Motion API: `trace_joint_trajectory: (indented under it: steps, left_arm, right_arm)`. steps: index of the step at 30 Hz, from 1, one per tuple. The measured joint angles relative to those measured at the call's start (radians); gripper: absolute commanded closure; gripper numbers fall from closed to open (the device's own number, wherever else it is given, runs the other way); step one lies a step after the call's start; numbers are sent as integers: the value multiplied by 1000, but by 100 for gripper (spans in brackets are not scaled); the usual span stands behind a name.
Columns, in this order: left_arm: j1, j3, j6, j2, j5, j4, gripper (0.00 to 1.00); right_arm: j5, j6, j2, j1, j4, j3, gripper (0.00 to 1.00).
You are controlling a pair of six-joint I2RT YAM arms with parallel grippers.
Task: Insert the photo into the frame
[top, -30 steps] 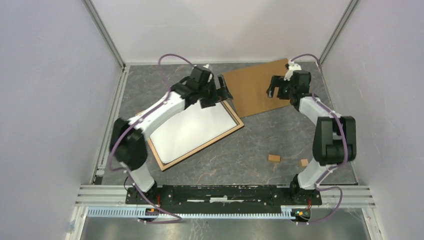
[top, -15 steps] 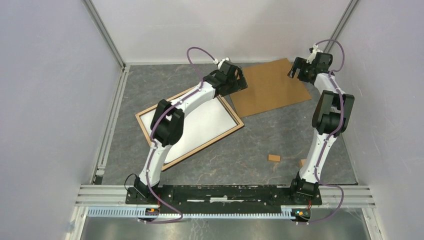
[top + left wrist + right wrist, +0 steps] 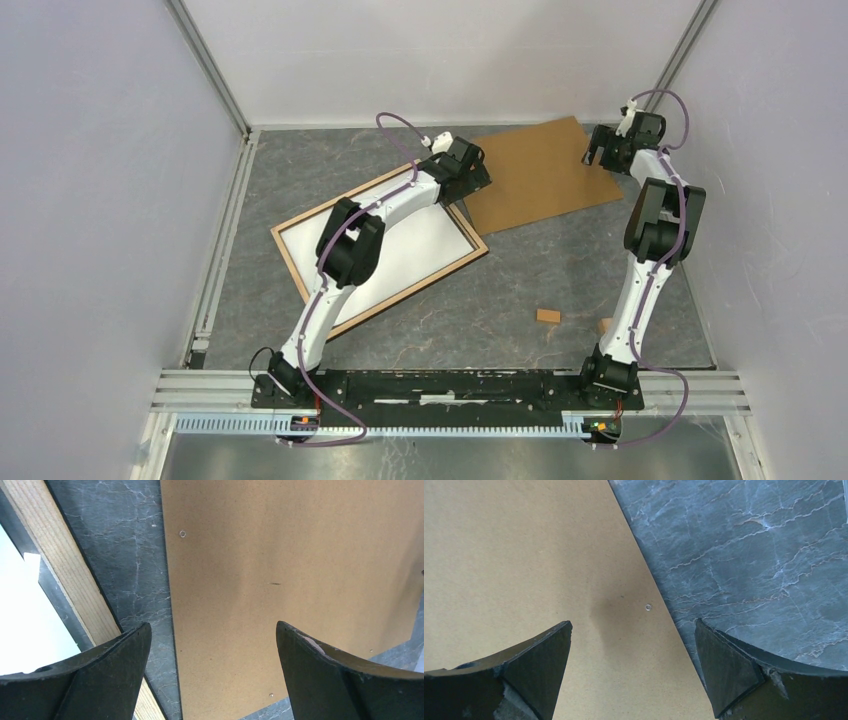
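The frame (image 3: 406, 295) lies flat left of centre, its light wood rim (image 3: 60, 565) facing up. A white surface (image 3: 420, 250) fills it. The photo's printed face shows nowhere, and I cannot tell whether that white surface is the photo. My left gripper (image 3: 478, 170) hovers open just past the frame's far corner, over the left edge of the brown backing board (image 3: 290, 555), with nothing between its fingers (image 3: 212, 625). My right gripper (image 3: 598, 150) hangs open over the board's far right edge (image 3: 524, 555), also with nothing between its fingers (image 3: 633, 622).
The backing board (image 3: 540, 180) lies flat at the back of the grey marbled table (image 3: 764, 540), close to the frame's right corner. Two small wooden blocks (image 3: 547, 316) (image 3: 607, 325) sit near the right arm's base. Pale walls close in on three sides.
Both arms have stretched toward the back. The left gripper went from above the frame's far corner to the board's left edge. The right gripper swung out to the board's far right edge.
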Motion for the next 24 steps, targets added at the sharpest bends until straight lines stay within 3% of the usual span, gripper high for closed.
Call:
trace_joint_trajectory:
  steps: [11, 16, 24]
  left_arm:
    - [-6, 15, -84, 22, -24, 0, 0]
    - [-6, 91, -108, 67, -18, -26, 0]
    - [7, 58, -122, 67, 99, 66, 5]
  right_arm:
    - [42, -45, 17, 1, -20, 7, 2]
    - [41, -47, 18, 0, -21, 8, 3]
    - [32, -54, 18, -1, -15, 4, 7]
